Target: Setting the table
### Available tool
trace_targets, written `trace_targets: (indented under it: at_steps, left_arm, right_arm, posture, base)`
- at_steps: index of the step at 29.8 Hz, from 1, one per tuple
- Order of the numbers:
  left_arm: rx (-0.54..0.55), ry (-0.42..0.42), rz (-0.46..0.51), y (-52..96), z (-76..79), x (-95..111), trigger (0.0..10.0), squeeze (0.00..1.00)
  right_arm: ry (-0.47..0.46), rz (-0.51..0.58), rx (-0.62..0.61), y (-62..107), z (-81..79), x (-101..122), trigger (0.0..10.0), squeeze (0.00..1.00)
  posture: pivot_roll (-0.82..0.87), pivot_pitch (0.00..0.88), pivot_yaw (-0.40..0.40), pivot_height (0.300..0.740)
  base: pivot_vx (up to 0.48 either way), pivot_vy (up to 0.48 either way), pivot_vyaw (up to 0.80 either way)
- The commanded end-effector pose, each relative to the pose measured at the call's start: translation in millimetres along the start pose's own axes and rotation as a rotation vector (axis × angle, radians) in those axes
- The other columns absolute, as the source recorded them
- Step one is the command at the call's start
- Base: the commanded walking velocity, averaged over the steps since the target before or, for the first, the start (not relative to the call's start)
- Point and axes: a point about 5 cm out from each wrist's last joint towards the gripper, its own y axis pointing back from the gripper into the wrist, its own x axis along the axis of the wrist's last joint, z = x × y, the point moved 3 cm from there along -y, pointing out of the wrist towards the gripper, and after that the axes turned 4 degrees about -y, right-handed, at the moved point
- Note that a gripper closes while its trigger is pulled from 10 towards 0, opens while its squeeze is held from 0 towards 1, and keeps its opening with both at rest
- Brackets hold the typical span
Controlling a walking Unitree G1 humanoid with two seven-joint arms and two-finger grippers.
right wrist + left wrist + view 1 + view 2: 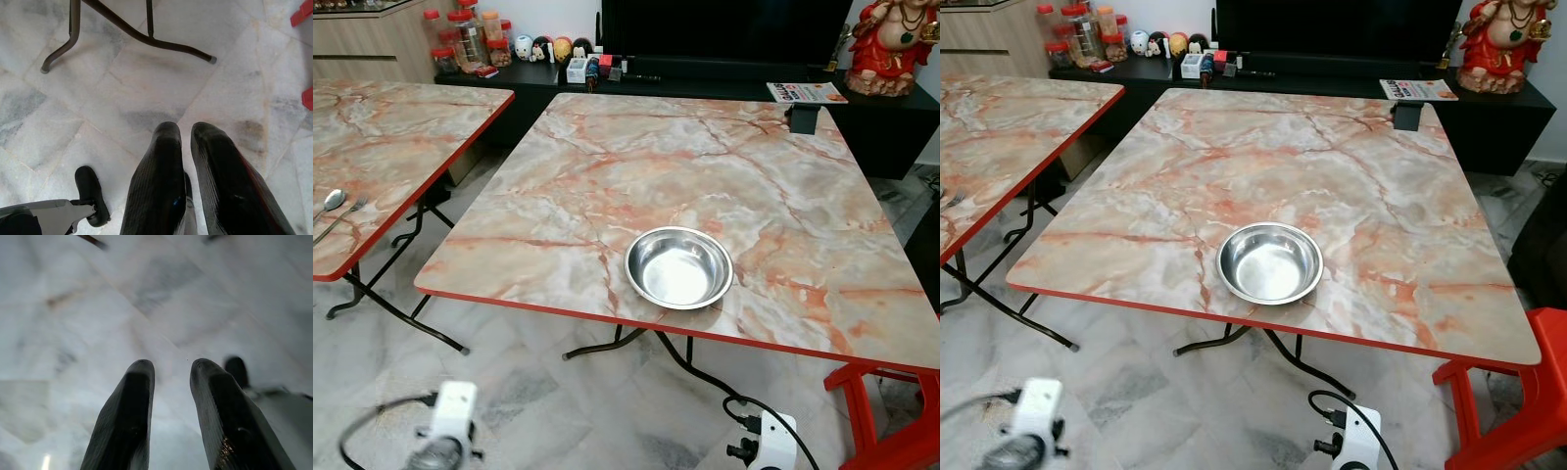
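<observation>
Nearest, the left arm moves fast and the right hangs nearly still over the marble floor (558,411): the left gripper (168,369) points down at pale tiles with a slim gap between its two black fingers and nothing in it, and the right gripper (185,132) likewise holds nothing, its fingers almost touching, above the dark folding table legs (142,36). Just beyond, the steel bowl (678,266) stands upright and empty on the marbled table (607,166), near the front red edge at about 6 o'clock of the tabletop. At 9 o'clock, on the neighbouring table (382,147), a spoon (330,202) and a fork (342,217) lie side by side. A red chair (891,416) sits at 4 o'clock. Farther, at 12 o'clock, a black cabinet (891,127) carries jars (465,39), small figurines (548,47) and a red statue (891,44).
</observation>
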Motion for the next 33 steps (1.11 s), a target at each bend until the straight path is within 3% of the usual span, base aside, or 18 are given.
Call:
trace_targets:
  at_steps: [1,2,3,6,9,16,21,33]
  left_arm:
    - [-0.031,-0.004,-0.025,-0.1,7.3,-5,10.0,0.00]
    - [-0.076,0.008,-0.034,-0.3,21.2,-6,10.0,0.00]
    - [-0.076,0.008,-0.034,-0.3,21.2,-6,10.0,0.00]
    - [-0.146,0.003,-0.059,0.9,45.6,-12,10.0,0.00]
    - [-0.168,0.017,-0.080,2.6,58.4,-18,10.0,0.00]
    - [-0.164,0.022,-0.080,2.8,59.3,-19,10.0,0.00]
    - [-0.175,-0.025,-0.077,2.6,60.4,-17,10.0,0.00]
    - [-0.153,0.006,-0.094,2.3,56.9,-19,10.0,0.00]
  right_arm:
    - [0.012,-0.017,-0.009,0.2,1.7,-2,10.0,0.00]
    - [0.019,-0.018,-0.007,0.2,2.0,-2,10.0,0.00]
    - [0.019,-0.018,-0.007,0.2,2.0,-2,10.0,0.00]
    - [0.024,-0.014,-0.006,0.2,3.5,-1,10.0,0.00]
    - [0.028,-0.007,-0.012,-0.2,7.0,2,10.0,0.00]
    - [0.026,-0.009,-0.017,0.0,9.5,1,10.0,0.00]
    - [0.022,-0.021,-0.018,0.4,9.6,-1,10.0,0.00]
    - [0.013,-0.035,-0.025,0.9,9.4,-5,10.0,0.00]
  posture:
    - [-0.02,0.000,0.022,0.740]
    - [-0.02,0.000,0.015,0.740]
    - [-0.02,0.000,0.015,0.740]
    - [-0.03,0.000,0.014,0.740]
    - [-0.05,0.000,0.018,0.740]
    - [-0.05,0.000,0.019,0.740]
    - [-0.06,0.000,0.023,0.740]
    - [-0.05,0.000,0.016,0.740]
  base:
    - [0.000,0.000,0.00]
    - [0.000,0.000,0.00]
    - [0.000,0.000,0.00]
    - [0.000,0.000,0.00]
    - [0.000,0.000,0.00]
    - [0.000,0.000,0.00]
    - [0.000,0.000,0.00]
    - [0.000,0.081,-0.17]
